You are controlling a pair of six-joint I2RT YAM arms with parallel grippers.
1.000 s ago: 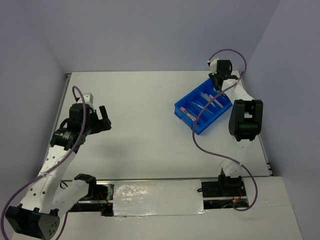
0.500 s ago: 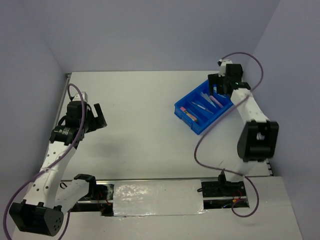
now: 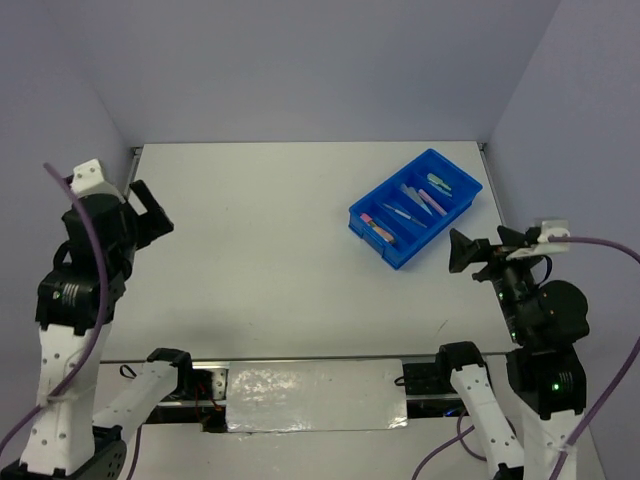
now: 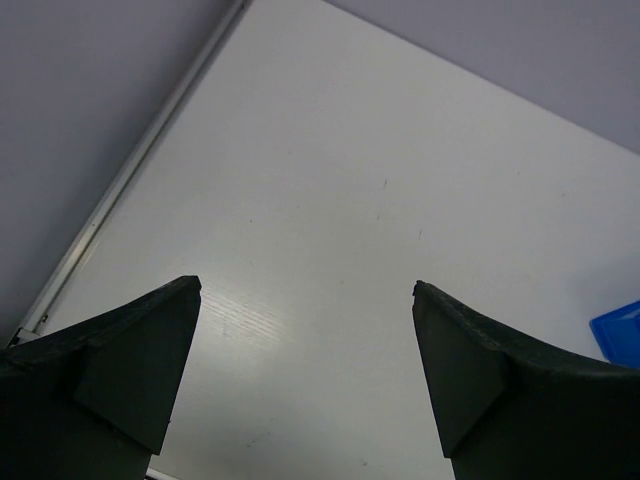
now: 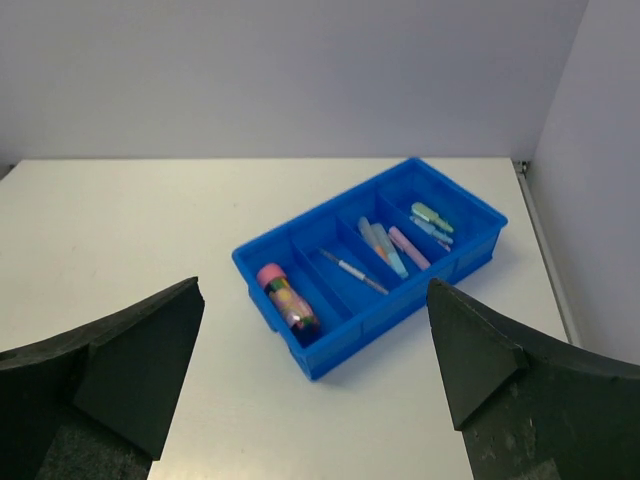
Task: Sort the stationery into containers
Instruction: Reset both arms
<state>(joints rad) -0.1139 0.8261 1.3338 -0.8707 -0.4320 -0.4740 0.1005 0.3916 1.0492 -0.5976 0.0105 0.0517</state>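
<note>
The blue tray (image 3: 396, 257) stands at the table's far right, its four compartments also showing in the right wrist view (image 5: 366, 322). One end compartment holds a pink-capped bundle of coloured pens (image 5: 287, 298). The one beside it holds a thin pen (image 5: 350, 270). The third holds light blue, grey and pink markers (image 5: 385, 248). The last holds green and light blue ones (image 5: 432, 220). My right gripper (image 3: 457, 252) (image 5: 313, 284) is open and empty, raised in front of the tray. My left gripper (image 3: 152, 208) (image 4: 306, 285) is open and empty, high over the far left.
A metal rail (image 4: 120, 190) edges the table's left side, with a grey wall beyond it. Walls close the back and the right. A corner of the tray (image 4: 620, 332) shows at the right edge of the left wrist view. No loose pens show on the table.
My right gripper has drawn back from over the tray's far end to the near right side. My left gripper has risen and pulled back to the left. Both stay empty.
</note>
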